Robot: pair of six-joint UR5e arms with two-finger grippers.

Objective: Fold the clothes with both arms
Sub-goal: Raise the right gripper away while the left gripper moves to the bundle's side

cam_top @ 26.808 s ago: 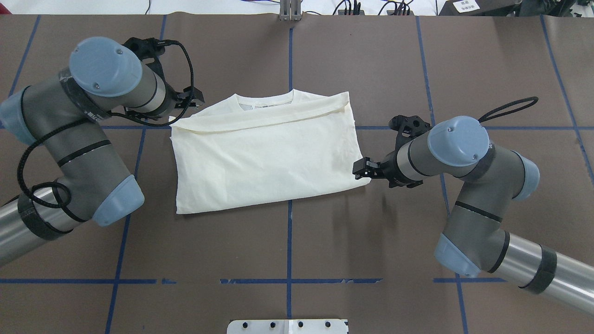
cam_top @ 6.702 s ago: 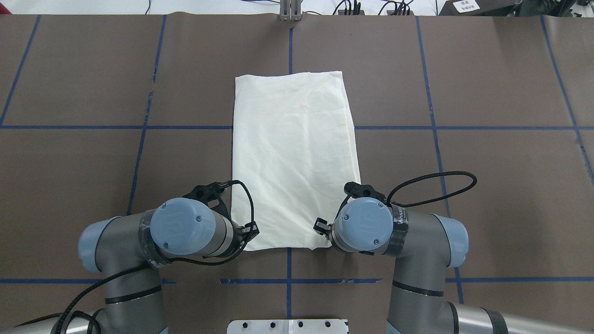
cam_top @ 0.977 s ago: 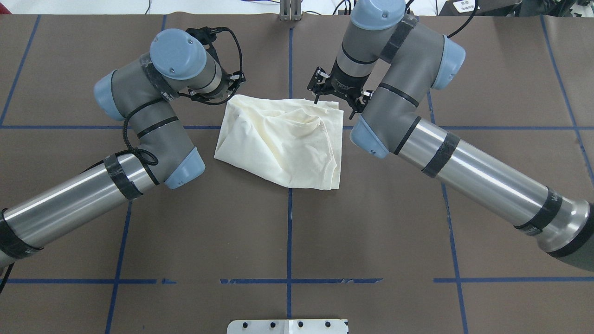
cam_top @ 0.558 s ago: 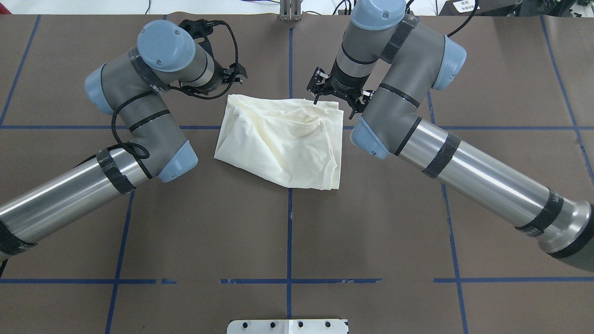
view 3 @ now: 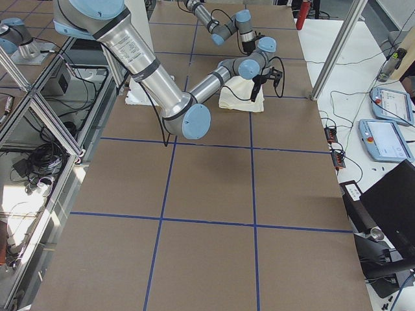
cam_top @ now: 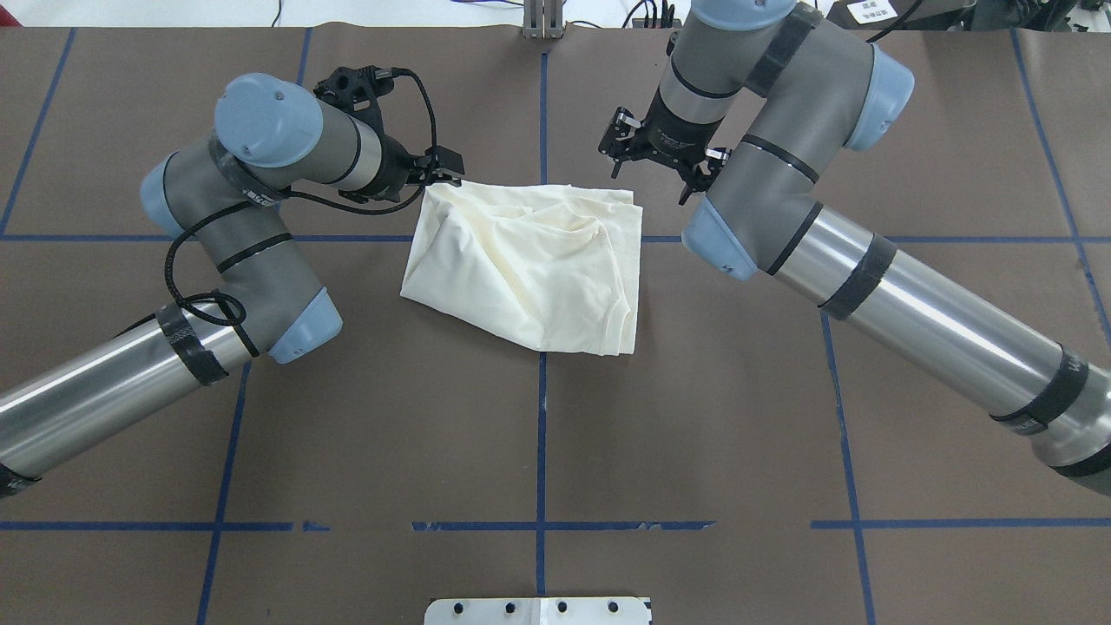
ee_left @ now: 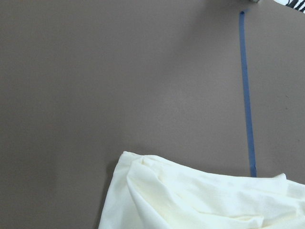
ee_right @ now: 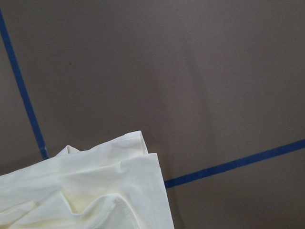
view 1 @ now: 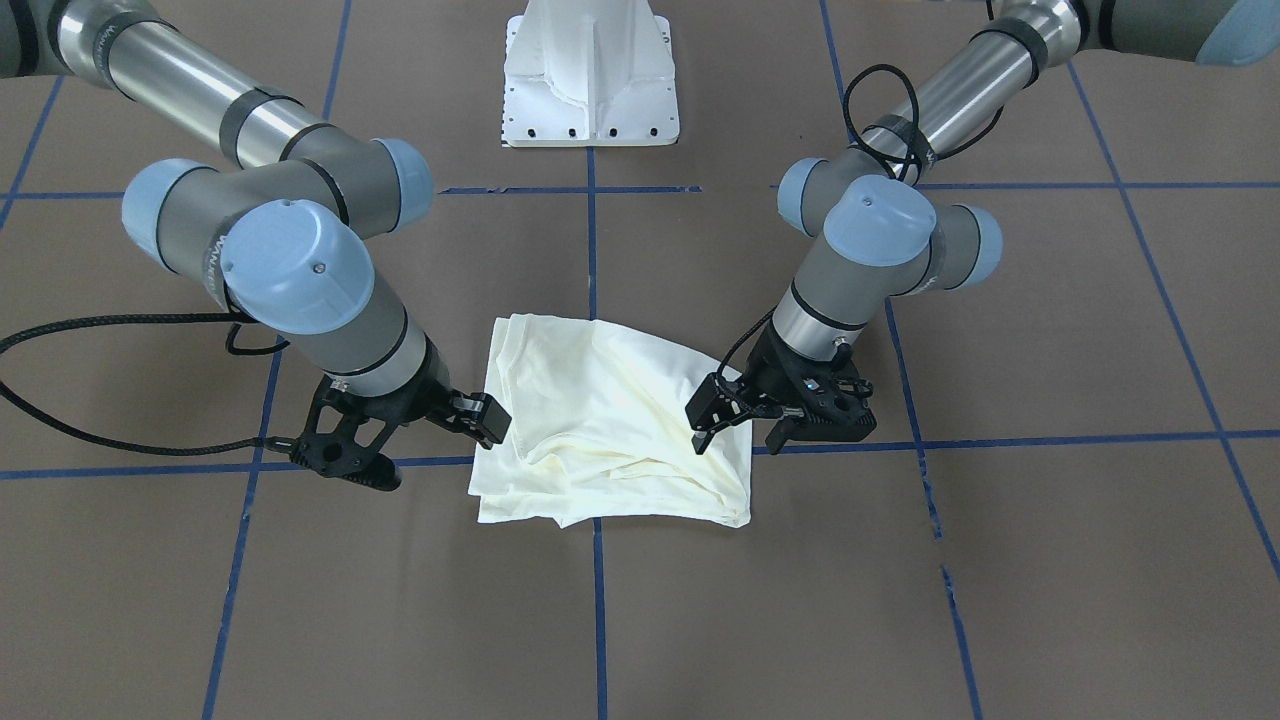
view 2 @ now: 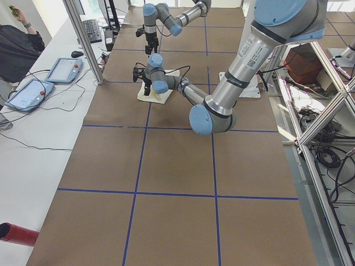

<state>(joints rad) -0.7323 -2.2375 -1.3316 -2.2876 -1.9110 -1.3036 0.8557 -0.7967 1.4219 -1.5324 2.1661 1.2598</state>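
The cream T-shirt (cam_top: 529, 260) lies on the far half of the brown table (cam_top: 694, 417), astride the centre blue tape line (cam_top: 542, 434), plain side up, with no print showing. It is down to a compact, roughly square packet, but a loose one. The top layer is puckered into ridges toward the far right, and the near edge slants, its right corner reaching nearer the robot than its left.

The left gripper (cam_top: 444, 167) hangs close over the packet's far-left corner. Its jaws look parted in the front view, and it holds nothing. The right gripper (cam_top: 651, 184) stands above bare table just beyond the far-right corner, fingers (cam_top: 618, 152) spread wide, also empty. Each wrist camera shows only a corner of cloth and table.

By my reading the last fold is laid and let go, so the task is near its end — what remains is tidying or backing away. If tidying is wanted, the next move calls for a low approach at the two far corners. The grippers would pinch the upper layer alone and draw it flat and square without dragging the layers beneath.
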